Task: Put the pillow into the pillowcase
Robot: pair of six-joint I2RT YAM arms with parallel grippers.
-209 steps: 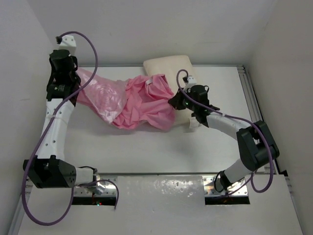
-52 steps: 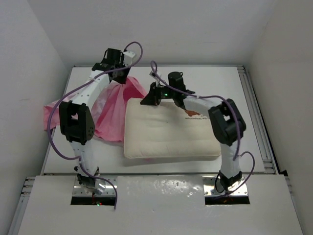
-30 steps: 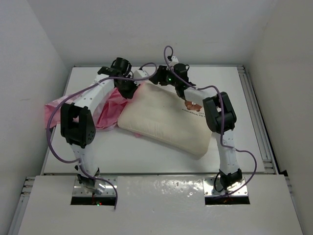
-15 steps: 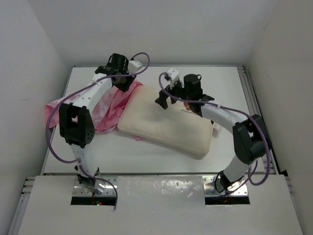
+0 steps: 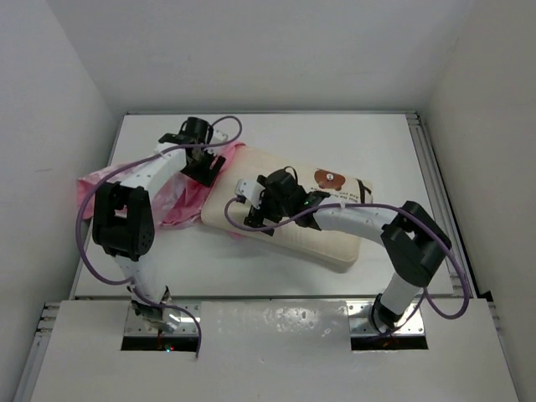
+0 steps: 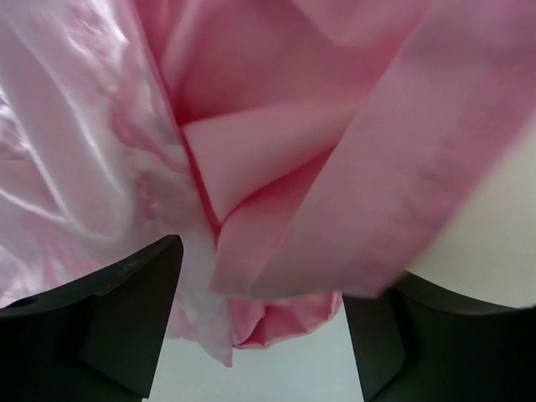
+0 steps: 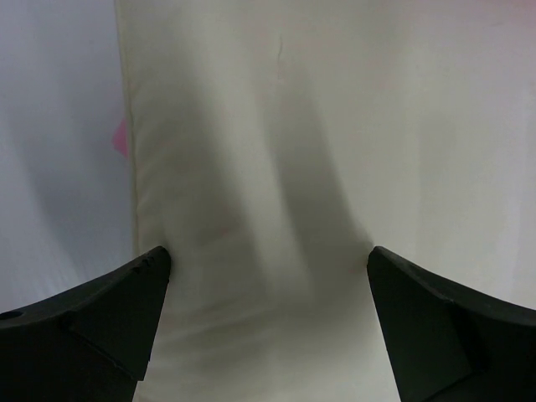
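Right gripper (image 7: pixel 268 251): jaws wide apart, holding nothing, poised over the pillow (image 5: pixel 310 241) near its left end. Cannot tell from either view whether the tips touch the foam.

Left gripper (image 6: pixel 261 276): jaws also standing apart, with folds of the pillowcase (image 5: pixel 180 199) hanging down between them. One pink band drapes across the front of one jaw. Bare table shows through the gap below the cloth, so nothing is pinched that I can see.

Table (image 5: pixel 335 134): white, one, carrying everything.

Pillowcase: one, pink satin, heaped and creased on the table's left side, trailing to the left edge. Top view shows nothing inside it. Its near-centre end rises to the left gripper, just beside the pillow's upper-left corner.

Pillow: one, cream, lying flat mid-table and tilted, left end nearer the pillowcase, right end lower toward the arms' side. All that shows of it lies outside the case. Right wrist view catches a small speck of pink beside its edge.

Arms: two. Left arm (image 5: pixel 146 172) reaches over the pink cloth; right arm (image 5: pixel 360 219) lies across the pillow.

Bear print (image 5: pixel 329 178): one, brown, face up, near the pillow's far edge.
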